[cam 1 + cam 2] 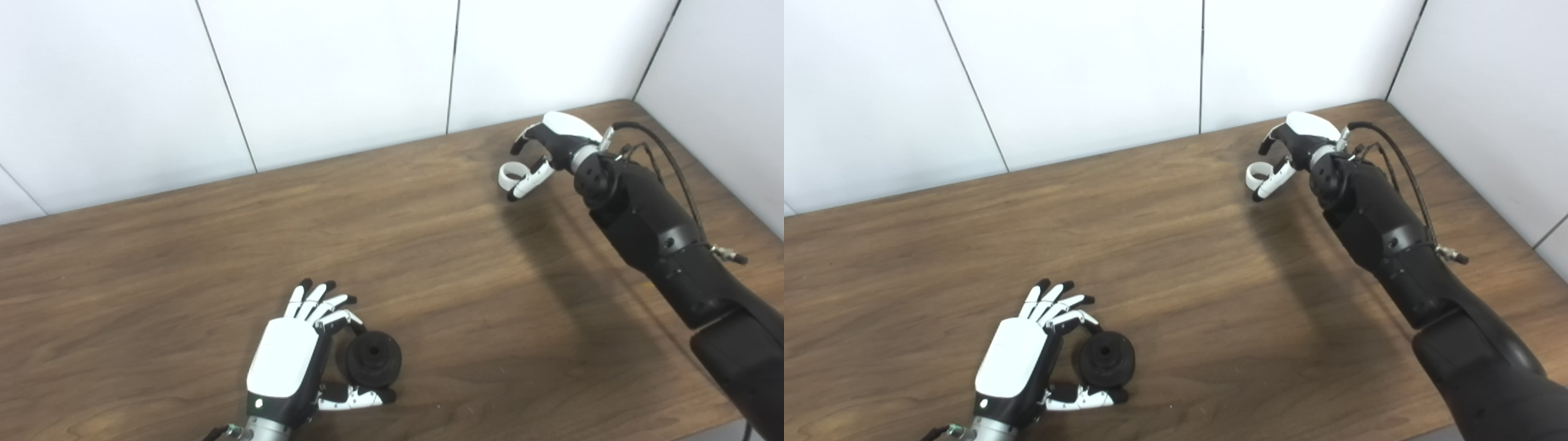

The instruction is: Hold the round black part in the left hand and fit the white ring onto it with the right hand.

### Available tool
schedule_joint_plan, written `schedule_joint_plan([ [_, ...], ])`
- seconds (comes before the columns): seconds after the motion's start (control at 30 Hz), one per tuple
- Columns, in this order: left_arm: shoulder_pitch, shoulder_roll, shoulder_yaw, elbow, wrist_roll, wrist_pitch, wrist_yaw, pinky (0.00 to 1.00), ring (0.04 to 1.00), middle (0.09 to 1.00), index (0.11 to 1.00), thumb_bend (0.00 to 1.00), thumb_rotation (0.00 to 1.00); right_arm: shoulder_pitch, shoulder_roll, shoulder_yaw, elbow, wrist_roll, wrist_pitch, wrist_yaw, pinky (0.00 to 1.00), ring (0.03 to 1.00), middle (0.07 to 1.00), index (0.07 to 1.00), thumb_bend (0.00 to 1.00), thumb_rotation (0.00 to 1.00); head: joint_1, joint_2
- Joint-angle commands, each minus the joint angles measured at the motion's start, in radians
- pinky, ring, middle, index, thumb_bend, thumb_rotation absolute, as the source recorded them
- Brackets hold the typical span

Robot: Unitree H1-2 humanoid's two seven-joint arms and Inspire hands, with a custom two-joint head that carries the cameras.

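The fingers (331, 320) and thumb of the robot's left hand (288, 361) curl around a round black part (373, 359) near the front edge of a wooden table (184, 257). One fingertip touches the part's upper left rim and the thumb lies along its lower edge, so the part sits pinched between them. The remaining fingers of that hand fan out straight, pointing away from the robot. The black part is a thick disc with a raised hub and a hole in its centre, and it appears to rest on the tabletop. The back of the left hand is white and faces up; its arm enters from the bottom left.

Well apart, near the table's far right corner, the fingers (1274, 177) of the right hand (1298, 144) bend downward around a white ring (1255, 174). The ring sits between the thumb and curled fingers, gripped and apparently lifted off the table; its shadow falls on the wood below. The right hand's white back faces up, and its black forearm (1384, 239), with cables looped beside the wrist, stretches from the bottom right.

White wall panels (337, 73) with dark seams stand behind the table.
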Motion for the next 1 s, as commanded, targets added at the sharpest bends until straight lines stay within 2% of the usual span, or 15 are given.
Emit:
schedule_joint_plan([
  [0.0,0.096,0.044,-0.022,0.168,0.033,0.014,0.014,1.00,0.922,0.803,0.485,0.52,0.06,-0.072,-0.038,-0.011,-0.023,-0.017,-0.005,-0.032,0.99,0.984,0.929,0.698,0.83,0.21,-0.001,0.000],
  [0.97,0.101,0.047,-0.021,0.148,0.027,0.016,0.001,1.00,0.922,0.804,0.485,0.52,0.06,-0.059,-0.038,0.001,-0.030,-0.028,-0.009,-0.032,0.98,0.965,0.911,0.662,0.82,0.18,-0.001,0.013],
])
